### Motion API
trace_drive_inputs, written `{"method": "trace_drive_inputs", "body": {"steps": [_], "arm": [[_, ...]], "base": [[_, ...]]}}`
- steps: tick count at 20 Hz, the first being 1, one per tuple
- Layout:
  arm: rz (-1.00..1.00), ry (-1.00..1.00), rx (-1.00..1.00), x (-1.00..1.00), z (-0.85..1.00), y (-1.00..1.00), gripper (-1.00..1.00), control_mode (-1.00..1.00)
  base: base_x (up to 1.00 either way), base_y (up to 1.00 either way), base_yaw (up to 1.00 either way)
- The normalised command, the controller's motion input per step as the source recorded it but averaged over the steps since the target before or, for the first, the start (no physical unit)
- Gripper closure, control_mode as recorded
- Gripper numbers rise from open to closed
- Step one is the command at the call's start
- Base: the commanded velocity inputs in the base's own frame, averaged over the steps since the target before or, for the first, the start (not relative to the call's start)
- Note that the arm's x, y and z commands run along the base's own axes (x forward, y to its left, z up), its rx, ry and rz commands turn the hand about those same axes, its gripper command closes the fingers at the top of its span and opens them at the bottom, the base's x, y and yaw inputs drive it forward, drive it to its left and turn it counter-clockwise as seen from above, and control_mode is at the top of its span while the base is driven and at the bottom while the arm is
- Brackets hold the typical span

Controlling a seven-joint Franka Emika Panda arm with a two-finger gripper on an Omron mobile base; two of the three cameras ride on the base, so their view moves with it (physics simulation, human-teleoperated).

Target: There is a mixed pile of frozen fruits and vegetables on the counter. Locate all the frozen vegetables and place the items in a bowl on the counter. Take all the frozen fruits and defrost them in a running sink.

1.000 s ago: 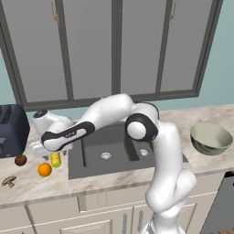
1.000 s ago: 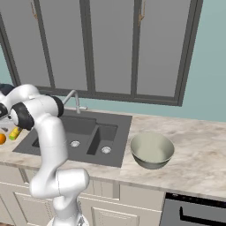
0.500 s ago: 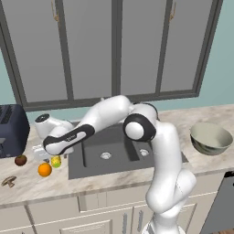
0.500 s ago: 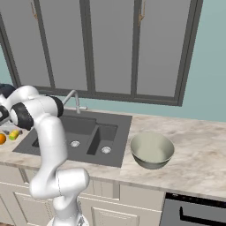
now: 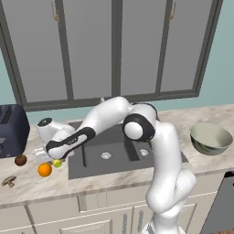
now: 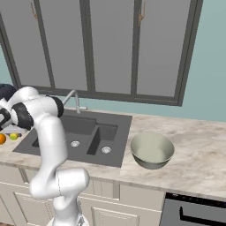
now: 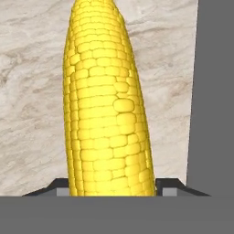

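Gripper point(image 7: 112, 189) astride one corn cob point(image 7: 107, 100), one bowl point(image 5: 211, 138)

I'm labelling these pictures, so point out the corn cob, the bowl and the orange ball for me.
corn cob point(image 7: 107, 109): hand view, middle of the kernelled body.
bowl point(image 5: 211, 138): left base view, inner wall.
orange ball point(image 5: 44, 169): left base view, centre of its front.

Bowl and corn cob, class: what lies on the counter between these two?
In the left base view, the sink lies between the corn cob and the bowl; the right base view shows the same.
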Motion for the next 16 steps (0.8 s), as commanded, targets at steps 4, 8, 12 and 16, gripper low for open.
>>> {"method": "trace_drive_inputs", "body": {"steps": [4,8,12,16], "arm": [[0.00,0.00,0.00,0.00,0.01,0.00,1.00,-1.00],[0.02,0.03,0.00,0.00,0.38,-0.11,1.00,-1.00],[0.01,0.01,0.01,-0.07,0.50,-0.20,1.00,-1.00],[0.02,0.02,0.00,-0.22,0.40,-0.28,1.00,-1.00]], "base": [[0.00,0.00,0.00],[0.00,0.00,0.00],[0.00,0.00,0.00],[0.00,0.00,0.00]]}}
